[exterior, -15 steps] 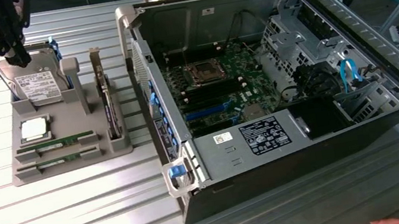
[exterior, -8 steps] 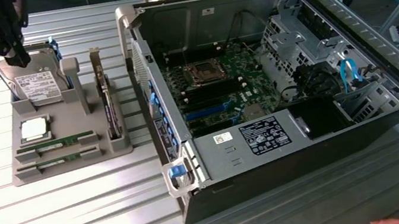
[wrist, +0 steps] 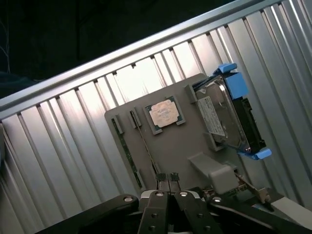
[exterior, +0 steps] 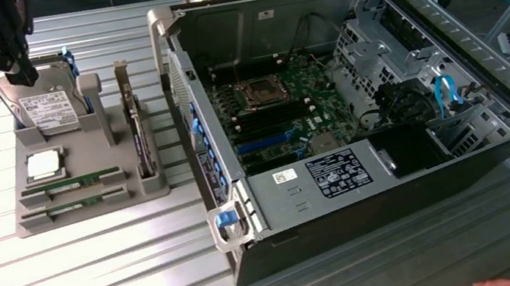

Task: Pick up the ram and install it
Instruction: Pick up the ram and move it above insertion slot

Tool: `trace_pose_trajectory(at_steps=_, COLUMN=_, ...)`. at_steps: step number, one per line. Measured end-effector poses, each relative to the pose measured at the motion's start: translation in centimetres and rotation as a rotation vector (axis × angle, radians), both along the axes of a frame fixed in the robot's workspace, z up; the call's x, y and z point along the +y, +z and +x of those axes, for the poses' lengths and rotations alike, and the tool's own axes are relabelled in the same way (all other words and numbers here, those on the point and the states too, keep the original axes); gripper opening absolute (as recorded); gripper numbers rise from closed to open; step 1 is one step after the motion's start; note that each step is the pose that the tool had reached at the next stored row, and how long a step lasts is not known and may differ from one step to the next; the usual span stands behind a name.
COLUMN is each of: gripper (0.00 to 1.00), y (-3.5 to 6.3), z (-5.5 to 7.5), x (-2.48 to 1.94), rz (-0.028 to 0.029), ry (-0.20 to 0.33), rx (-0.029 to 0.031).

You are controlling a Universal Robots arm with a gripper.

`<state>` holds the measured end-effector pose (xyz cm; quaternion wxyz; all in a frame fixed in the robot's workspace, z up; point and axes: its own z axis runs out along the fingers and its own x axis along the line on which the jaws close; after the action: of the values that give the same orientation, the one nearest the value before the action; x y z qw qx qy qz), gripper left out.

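End effector (wrist: 166,176) closed above tray (wrist: 180,146); exterior view shows ram (exterior: 72,186), apparently two sticks.

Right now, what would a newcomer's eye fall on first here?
The open computer case, its motherboard bared, dominates the exterior view's right. At that view's left a grey holder carries a hard drive, a processor and two ram sticks, with the shut, empty jaws hanging above it.

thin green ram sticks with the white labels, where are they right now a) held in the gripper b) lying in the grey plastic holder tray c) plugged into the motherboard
b: both thin green ram sticks lie in the grey plastic holder tray, and the shut black gripper holds nothing.
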<state>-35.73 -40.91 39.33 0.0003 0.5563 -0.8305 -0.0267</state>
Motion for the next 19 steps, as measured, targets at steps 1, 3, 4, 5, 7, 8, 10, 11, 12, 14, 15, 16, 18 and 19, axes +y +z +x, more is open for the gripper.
trace_pose_trajectory(at_steps=1, gripper=0.10, y=0.00, z=0.00, x=0.00, rz=0.0000, ry=0.010, rx=0.0000)
trace_pose_trajectory(at_steps=3, gripper=0.10, y=0.00, z=0.00, x=0.00, rz=0.0000, ry=0.031, rx=0.0000)
trace_pose_trajectory(at_steps=4, gripper=0.10, y=0.00, z=0.00, x=0.00, rz=0.0000, ry=0.041, rx=0.0000)
trace_pose_trajectory(at_steps=5, gripper=0.10, y=0.00, z=0.00, x=0.00, rz=0.0001, ry=0.050, rx=0.0000)
trace_pose_trajectory(at_steps=7, gripper=0.10, y=0.00, z=0.00, x=0.00, rz=0.0001, ry=0.068, rx=0.0000)
trace_pose_trajectory(at_steps=8, gripper=0.10, y=0.00, z=0.00, x=0.00, rz=0.0000, ry=0.077, rx=0.0000)
trace_pose_trajectory(at_steps=10, gripper=0.10, y=0.00, z=0.00, x=0.00, rz=0.0000, ry=0.095, rx=0.0000)
trace_pose_trajectory(at_steps=11, gripper=0.10, y=0.00, z=0.00, x=0.00, rz=0.0000, ry=0.104, rx=0.0000)
trace_pose_trajectory(at_steps=12, gripper=0.10, y=0.00, z=0.00, x=0.00, rz=0.0000, ry=0.112, rx=0.0000)
trace_pose_trajectory(at_steps=14, gripper=0.10, y=0.00, z=0.00, x=0.00, rz=0.0000, ry=0.130, rx=0.0000)
trace_pose_trajectory(at_steps=15, gripper=0.10, y=0.00, z=0.00, x=0.00, rz=0.0000, ry=0.140, rx=0.0000)
trace_pose_trajectory(at_steps=16, gripper=0.10, y=0.00, z=0.00, x=0.00, rz=0.0000, ry=0.148, rx=0.0000)
trace_pose_trajectory(at_steps=18, gripper=0.10, y=0.00, z=0.00, x=0.00, rz=0.0001, ry=0.166, rx=-0.0001)
trace_pose_trajectory(at_steps=19, gripper=0.10, y=0.00, z=0.00, x=0.00, rz=0.0000, ry=0.175, rx=0.0000)
